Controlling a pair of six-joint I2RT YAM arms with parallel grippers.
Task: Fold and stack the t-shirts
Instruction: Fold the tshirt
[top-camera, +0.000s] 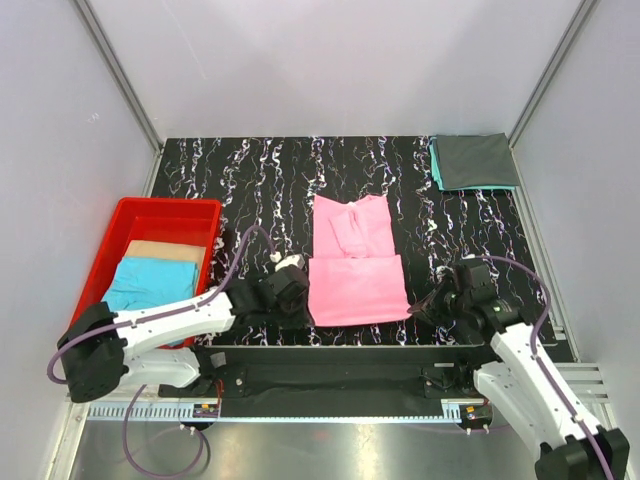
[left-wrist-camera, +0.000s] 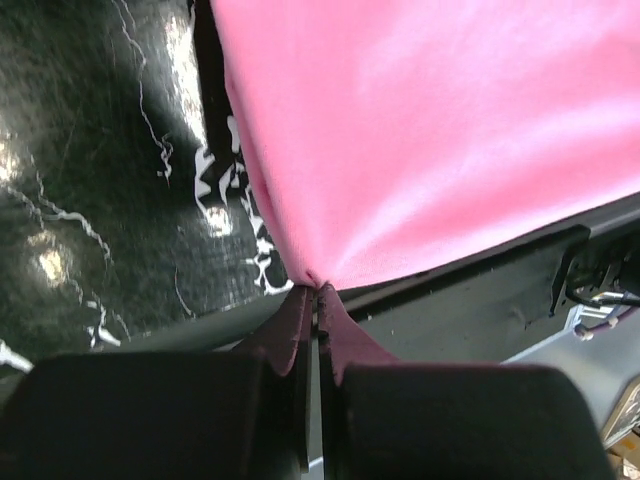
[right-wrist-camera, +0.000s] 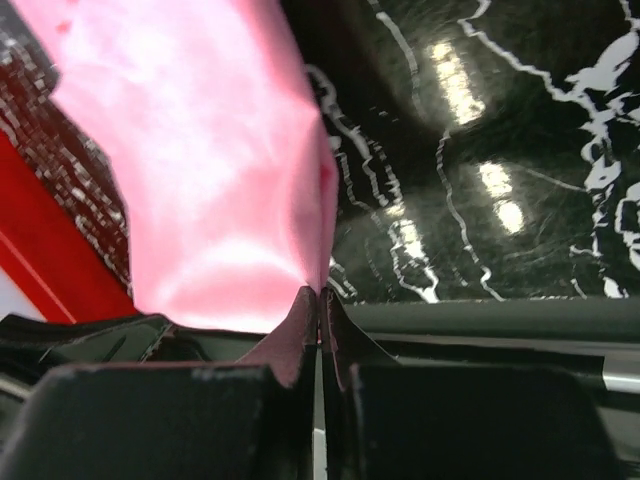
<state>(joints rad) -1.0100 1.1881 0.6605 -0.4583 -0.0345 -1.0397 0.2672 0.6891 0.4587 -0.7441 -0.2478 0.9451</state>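
Pinching pink t-shirt (top-camera: 355, 270) at both near corners: left tool (left-wrist-camera: 312, 292) clamped on left corner, right tool (right-wrist-camera: 320, 293) on right (matched grips, probably to carry hem up evenly). Mid-worktop (top-camera: 250, 180), near edge lifted off the table. Grey-on-teal stack (top-camera: 475, 160) parked far right, likely the destination.

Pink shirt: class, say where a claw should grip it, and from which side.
Grip the shirt at its two near corners, from the near edge: that edge is held up off the table, hem straight there, so it should lift evenly. Left claw and right claw pinch them.
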